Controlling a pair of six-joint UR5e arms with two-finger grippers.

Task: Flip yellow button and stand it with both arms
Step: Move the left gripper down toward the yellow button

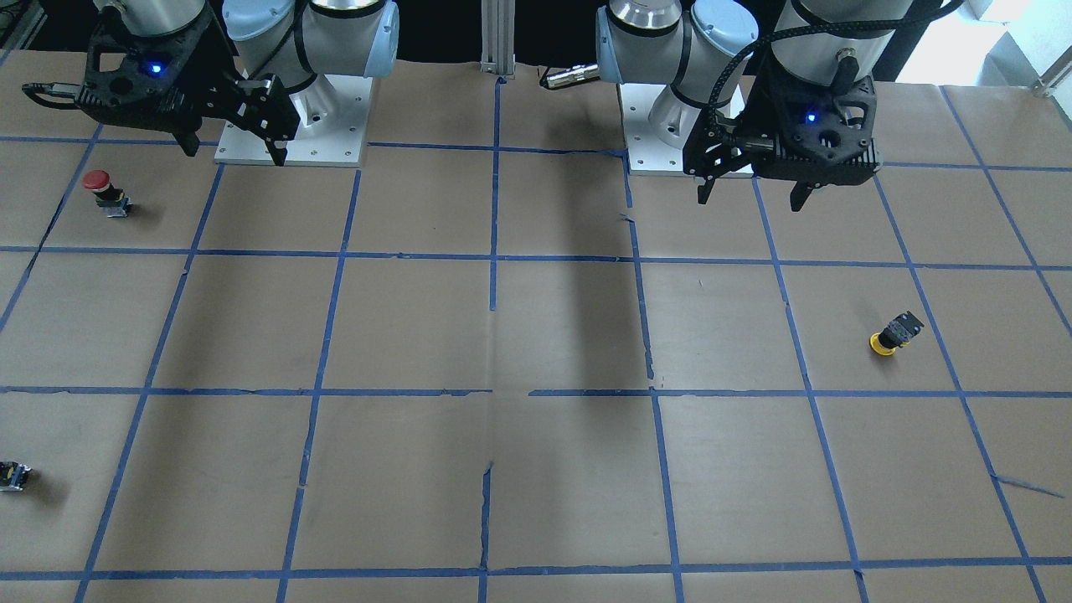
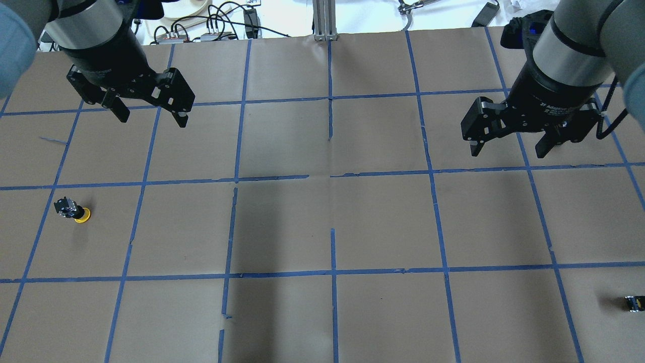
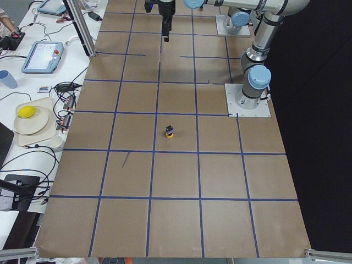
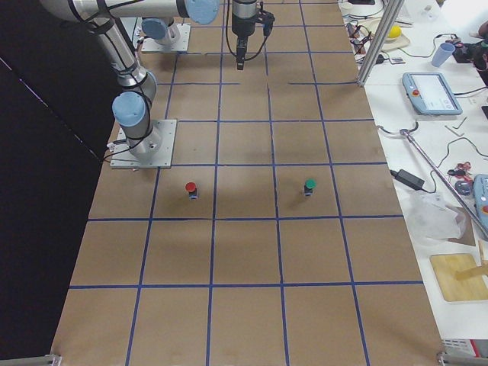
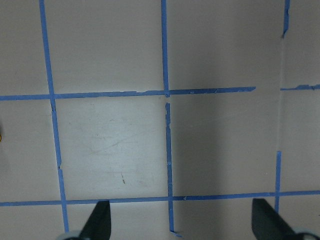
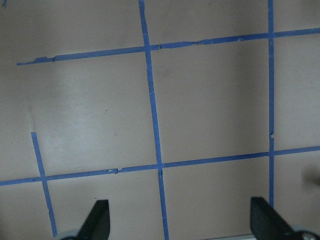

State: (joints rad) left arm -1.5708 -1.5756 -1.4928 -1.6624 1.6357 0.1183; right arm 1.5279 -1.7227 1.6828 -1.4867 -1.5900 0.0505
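While left gripper [image 2: 152, 120] and right gripper [image 2: 508, 151] hang with jaws spread, empty, yellow button [image 2: 73, 210] sits cap-down on table [image 2: 383, 222] left half.

Made out only faint white lettering on the body of the right gripper [image 2: 507, 153] in the overhead view, beginning "2F Adap", the rest too small; nothing else legible.

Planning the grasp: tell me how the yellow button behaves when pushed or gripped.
The yellow button is small, so probably light and easily shoved. Its round cap may make it roll or tip. The blocky black body likely grips better.
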